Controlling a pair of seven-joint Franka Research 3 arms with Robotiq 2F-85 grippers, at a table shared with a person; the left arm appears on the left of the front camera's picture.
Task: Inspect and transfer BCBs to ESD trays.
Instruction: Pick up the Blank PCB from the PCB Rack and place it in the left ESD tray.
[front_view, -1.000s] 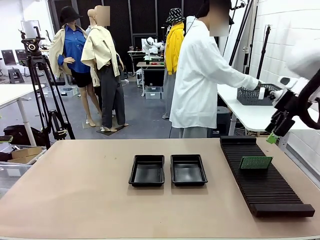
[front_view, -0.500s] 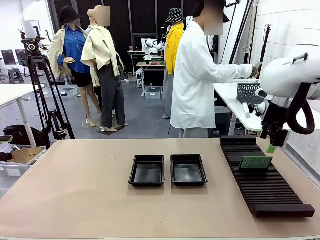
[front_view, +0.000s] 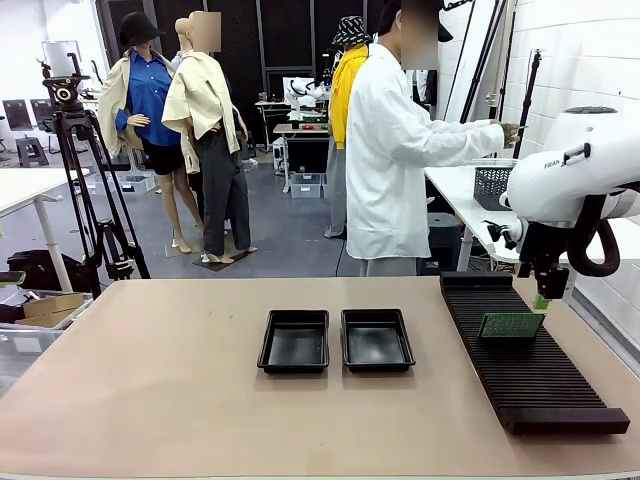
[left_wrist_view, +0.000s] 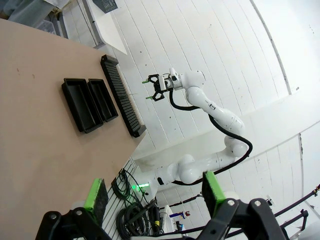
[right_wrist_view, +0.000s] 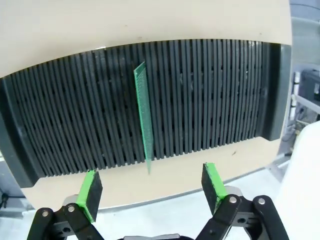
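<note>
R pincer (front_view: 543, 297) hangs just above the slotted rack (front_view: 535, 375), toward its far end. Fingers point down, jaws spread wide, nothing gripped. 1 BCB (front_view: 511, 325) stands on edge in a rack slot, right below that pincer. From the R wrist cam it's a thin green strip running along the ribs, lined up between the 2 green pads (right_wrist_view: 91, 189) and not touching either. L pincer (left_wrist_view: 154, 192) sits high above the table (front_view: 150, 390), also wide open w/ nothing in it, looking sideways past the layout. 2 ESD trays (front_view: 294, 314) lie side by side mid-table, just apart, floors bare, well left of the rack. Person (front_view: 390, 160) in a white coat stands at the far side, turned toward the next table, arm stretched out above a mesh basket (front_view: 490, 185).
</note>
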